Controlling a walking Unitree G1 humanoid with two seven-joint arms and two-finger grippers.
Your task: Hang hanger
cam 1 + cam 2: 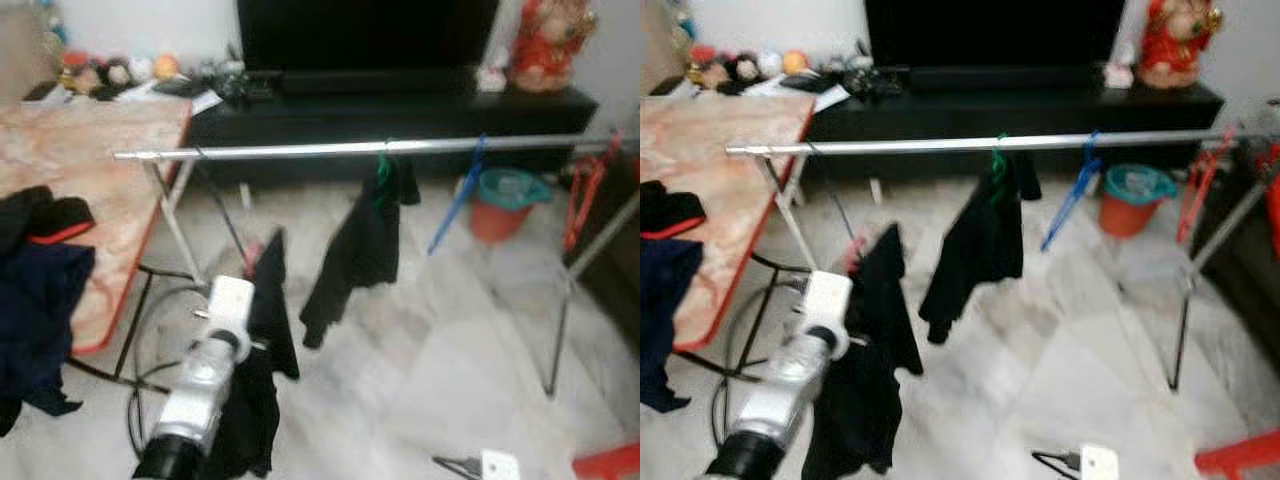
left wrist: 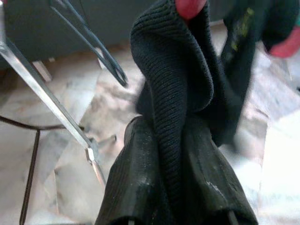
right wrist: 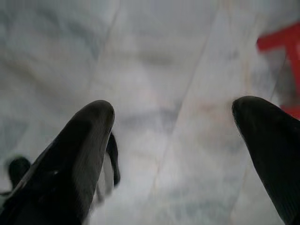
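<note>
Black knit garment [image 1: 262, 340] on red hanger [image 2: 190, 6], pinched in left gripper [image 2: 180, 206], in transit toward steel rail [image 1: 330, 150]; hooking pending. Right gripper [image 3: 173, 140]: idle, fingers spread.

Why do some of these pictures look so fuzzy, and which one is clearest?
Both eye views are softly blurred throughout, the silver rail included. The left wrist view is sharpest on the black garment, with its background smeared. The right wrist view has a blurred floor behind the right gripper.
</note>
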